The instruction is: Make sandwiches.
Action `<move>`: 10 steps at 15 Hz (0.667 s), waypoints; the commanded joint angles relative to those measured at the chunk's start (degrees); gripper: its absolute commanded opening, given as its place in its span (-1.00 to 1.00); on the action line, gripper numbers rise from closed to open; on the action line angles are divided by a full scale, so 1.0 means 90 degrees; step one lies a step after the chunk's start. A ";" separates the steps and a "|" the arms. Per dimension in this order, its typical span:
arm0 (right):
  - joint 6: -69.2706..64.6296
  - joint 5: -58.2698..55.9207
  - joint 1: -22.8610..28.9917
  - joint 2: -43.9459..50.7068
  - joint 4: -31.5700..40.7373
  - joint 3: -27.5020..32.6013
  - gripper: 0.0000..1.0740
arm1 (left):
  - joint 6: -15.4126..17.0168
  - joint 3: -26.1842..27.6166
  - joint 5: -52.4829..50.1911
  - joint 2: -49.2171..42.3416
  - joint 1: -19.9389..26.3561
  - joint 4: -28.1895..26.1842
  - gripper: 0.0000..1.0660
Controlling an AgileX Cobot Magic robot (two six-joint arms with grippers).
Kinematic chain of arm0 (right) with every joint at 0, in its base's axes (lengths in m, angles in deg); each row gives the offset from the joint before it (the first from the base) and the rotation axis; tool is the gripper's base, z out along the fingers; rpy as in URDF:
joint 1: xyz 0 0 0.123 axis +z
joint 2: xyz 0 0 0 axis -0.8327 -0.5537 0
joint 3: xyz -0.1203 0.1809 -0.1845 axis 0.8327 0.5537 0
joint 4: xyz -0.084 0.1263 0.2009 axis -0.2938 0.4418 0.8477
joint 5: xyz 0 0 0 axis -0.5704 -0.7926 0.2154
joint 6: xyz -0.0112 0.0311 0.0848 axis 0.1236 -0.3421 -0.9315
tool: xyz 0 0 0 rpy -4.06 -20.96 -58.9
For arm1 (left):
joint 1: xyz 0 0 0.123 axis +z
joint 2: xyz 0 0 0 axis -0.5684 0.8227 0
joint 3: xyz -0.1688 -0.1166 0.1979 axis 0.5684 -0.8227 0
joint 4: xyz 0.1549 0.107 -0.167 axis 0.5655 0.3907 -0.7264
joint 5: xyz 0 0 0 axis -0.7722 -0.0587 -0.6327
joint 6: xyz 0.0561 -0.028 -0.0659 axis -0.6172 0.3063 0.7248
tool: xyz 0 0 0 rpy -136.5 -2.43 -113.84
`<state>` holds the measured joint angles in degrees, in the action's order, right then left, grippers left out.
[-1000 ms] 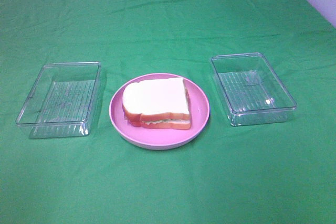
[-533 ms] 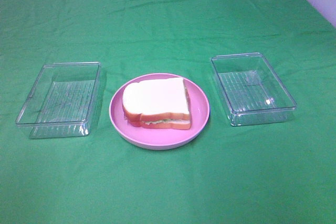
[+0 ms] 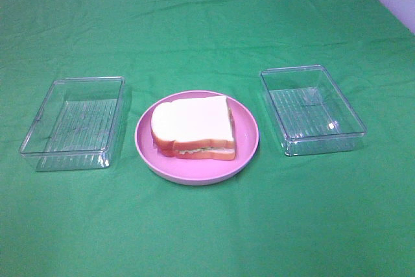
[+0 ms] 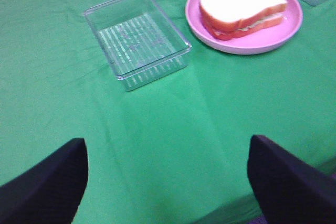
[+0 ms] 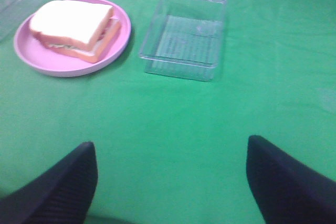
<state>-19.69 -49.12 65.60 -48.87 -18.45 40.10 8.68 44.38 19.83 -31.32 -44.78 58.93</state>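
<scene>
While both arms hang back off the near edge of the table, nothing has shifted over the last second, so the build looks finished or paused. The left gripper (image 4: 167, 182) has its fingers spread wide with nothing between them, and the right gripper (image 5: 172, 182) is the same. Mid-table, the sandwich (image 3: 192, 128) sits stacked on the pink plate (image 3: 246, 144), lettuce peeking out along its near side. A clear plastic tray (image 3: 74, 121) lies toward the left edge and another clear tray (image 3: 311, 108) toward the right edge. Wrinkled green cloth (image 3: 207, 24) runs to the far edge, with pale wall at the far corners.
</scene>
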 commanded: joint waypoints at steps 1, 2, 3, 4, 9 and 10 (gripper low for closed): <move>0.0095 0.0057 -0.0796 0.0236 -0.0006 0.0006 0.39 | 0.0051 -0.0019 -0.0057 -0.0108 0.0777 -0.0025 0.49; 0.0095 0.0064 -0.0961 0.0216 -0.0013 0.0006 0.39 | 0.0051 -0.0019 -0.0057 -0.0248 0.0923 -0.0025 0.49; 0.0095 0.0064 -0.1006 0.0216 -0.0006 0.0006 0.39 | 0.0051 -0.0019 -0.0057 -0.0369 0.0929 -0.0006 0.49; 0.0089 0.0064 -0.1044 0.0216 0.0000 0.0006 0.39 | 0.0051 -0.0019 -0.0057 -0.0770 0.0929 -0.0006 0.49; 0.0083 0.0064 -0.1031 0.0210 0.0019 0.0006 0.39 | 0.0051 0.0006 -0.0019 -0.0732 0.0923 -0.0051 0.49; 0.0083 0.0064 -0.1031 0.0210 0.0019 0.0006 0.39 | 0.0051 0.0006 -0.0019 -0.0732 0.0923 -0.0051 0.49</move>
<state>-19.69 -49.12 56.66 -47.84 -18.40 40.10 8.68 44.38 19.71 -36.47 -36.59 58.99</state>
